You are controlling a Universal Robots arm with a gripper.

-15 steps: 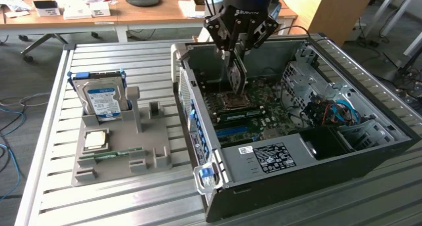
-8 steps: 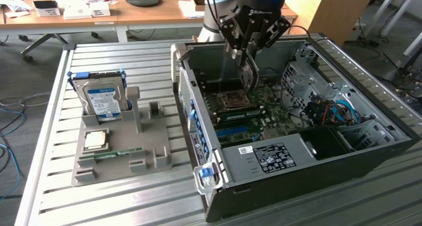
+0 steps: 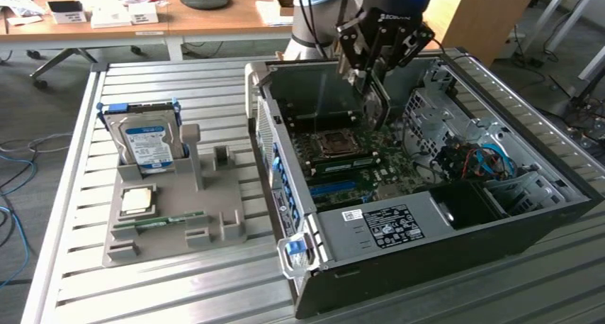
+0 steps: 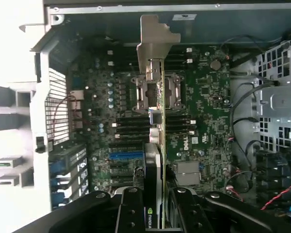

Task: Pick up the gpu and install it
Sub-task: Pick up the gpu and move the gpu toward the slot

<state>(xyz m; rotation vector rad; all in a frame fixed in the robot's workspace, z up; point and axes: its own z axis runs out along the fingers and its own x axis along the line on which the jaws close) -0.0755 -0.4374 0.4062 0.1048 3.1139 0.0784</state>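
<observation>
**Gripper clamps the gpu inside the open case**

The gripper is clenched on the gpu, with its dark fingers pressing the card from both faces. The gpu hangs on edge inside the open computer case, in the part of the case nearest the arm. From the wrist it shows edge-on as a thin green line with a dark cooler on one face. Its silvery end bracket points toward one wall of the case.

Under the card, on the floor of the case, lies the green motherboard. The card stands above the CPU socket. Whether its lower edge touches the board cannot be told. A blue slot on the board lies just beside the line of the card. At the end of the case away from the socket, blue and red cables loop in front of a metal drive cage.

Outside the case, on the exterior view's left of it, a grey tray carries a hard drive standing upright. The tray also holds a processor chip and a narrow memory stick lying flat. Case and tray both rest on a slatted metal table. Beyond the case stands a wooden desk.
</observation>
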